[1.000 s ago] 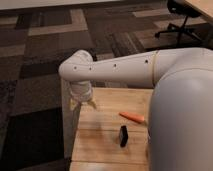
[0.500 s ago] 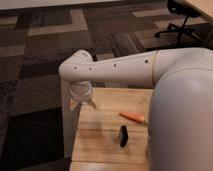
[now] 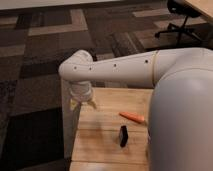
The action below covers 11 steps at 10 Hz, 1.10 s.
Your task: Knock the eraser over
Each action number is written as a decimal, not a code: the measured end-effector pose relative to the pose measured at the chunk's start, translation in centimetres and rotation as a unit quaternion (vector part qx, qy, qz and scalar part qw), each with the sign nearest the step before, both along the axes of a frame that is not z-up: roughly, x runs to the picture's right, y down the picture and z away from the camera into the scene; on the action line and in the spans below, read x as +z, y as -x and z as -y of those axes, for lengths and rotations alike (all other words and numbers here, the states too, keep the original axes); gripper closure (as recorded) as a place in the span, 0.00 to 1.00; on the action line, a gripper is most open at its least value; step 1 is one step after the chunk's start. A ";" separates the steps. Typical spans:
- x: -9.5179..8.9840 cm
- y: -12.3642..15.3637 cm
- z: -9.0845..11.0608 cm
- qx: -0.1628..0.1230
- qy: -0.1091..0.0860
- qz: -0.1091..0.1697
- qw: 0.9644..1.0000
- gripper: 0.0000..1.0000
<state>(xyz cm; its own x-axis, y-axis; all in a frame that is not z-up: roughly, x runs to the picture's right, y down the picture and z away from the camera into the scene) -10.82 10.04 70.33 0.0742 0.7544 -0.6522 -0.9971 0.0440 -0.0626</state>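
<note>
Since the two yellowish fingers (image 3: 75,104) stand spread with nothing between them, the gripper (image 3: 83,103) is open and empty. It hangs well apart from the eraser (image 3: 123,136), beyond it and toward the picture's left, at about the far left corner of the desk (image 3: 97,145). The eraser stands upright on a narrow edge, a small dark block on bare wood, touching nothing. Just beyond it and slightly to the picture's right lies the orange stick (image 3: 132,117), flat on the desk and clear of the eraser. The white arm (image 3: 120,70) reaches in above and behind the eraser from the picture's right, and the large white body (image 3: 182,125) crowds the eraser's right side. The step in hand looks like the approach, with no contact yet. To do it well, the gripper should probably come down and across toward the eraser, on its near-left side so it stays clear of the orange stick. It should meet the eraser high on a broad face, where a light sideways push would tip it, not slide it. A push low down might only shove it toward the desk edge.
</note>
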 end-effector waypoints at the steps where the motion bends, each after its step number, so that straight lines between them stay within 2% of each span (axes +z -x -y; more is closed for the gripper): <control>1: 0.0 0.0 0.0 0.000 0.000 0.000 1.000 0.35; 4: 0.0 0.0 0.0 0.000 -0.001 -0.001 1.000 0.35; 5: -0.1 -0.1 0.1 0.004 -0.006 -0.001 1.000 0.35; 6: -0.4 -0.1 0.0 0.011 -0.019 0.002 1.000 0.35; 7: -0.7 -0.1 -0.3 0.015 -0.022 0.005 1.000 0.35; 8: -1.1 -0.3 -1.1 0.021 -0.023 0.009 0.999 0.35; 11: -1.7 -1.2 -3.9 0.035 -0.009 0.016 0.999 0.35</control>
